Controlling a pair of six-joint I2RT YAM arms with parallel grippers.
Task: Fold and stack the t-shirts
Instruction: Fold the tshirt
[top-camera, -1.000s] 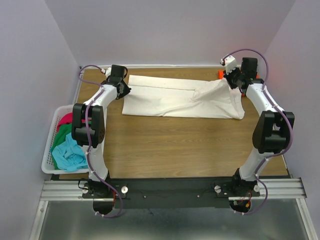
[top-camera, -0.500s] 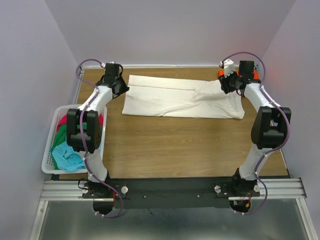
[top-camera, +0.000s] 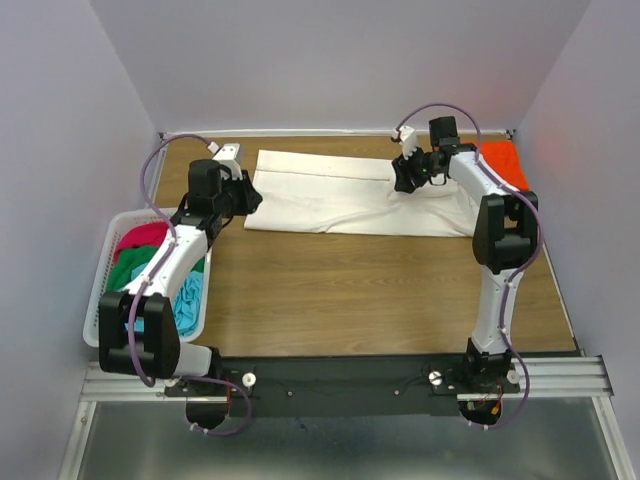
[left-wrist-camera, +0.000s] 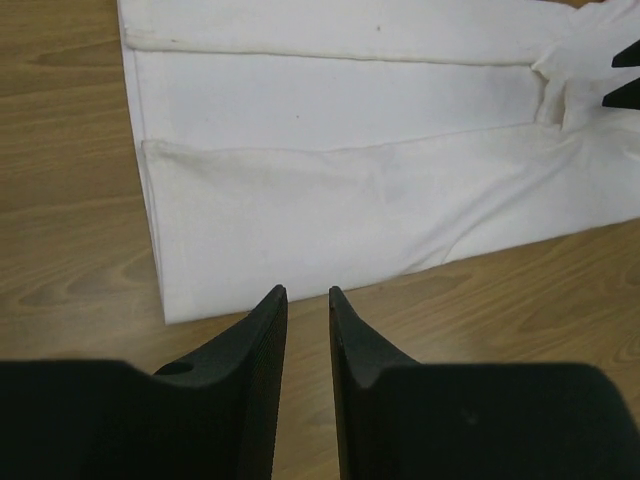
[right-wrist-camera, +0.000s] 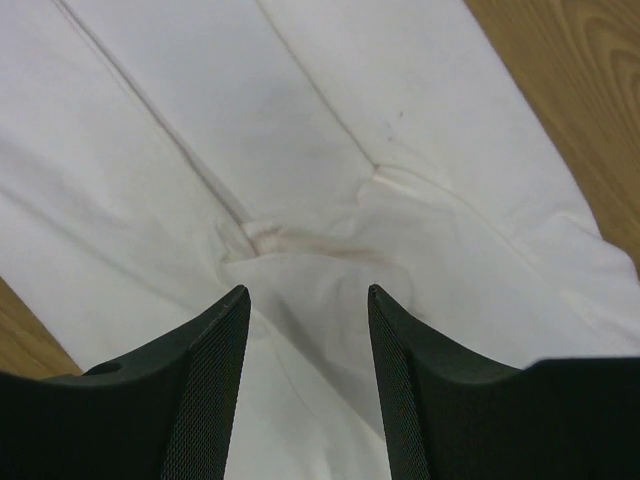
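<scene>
right gripper (right-wrist-camera: 308, 292) spread above cream shirt (top-camera: 330, 195); left gripper (left-wrist-camera: 306, 292) narrowly parted, seemingly empty; orange shirt (top-camera: 503, 158) partly hidden.

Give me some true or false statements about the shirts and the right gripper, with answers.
1. The cream-white t-shirt lies on the table. True.
2. The right gripper is clamped on the orange t-shirt. False: it hangs open above the cream-white t-shirt.
3. The basket holds a crimson shirt, a green shirt and a light blue shirt. True.
4. The orange t-shirt is in the basket. False: it lies at the table's far right corner.
</scene>
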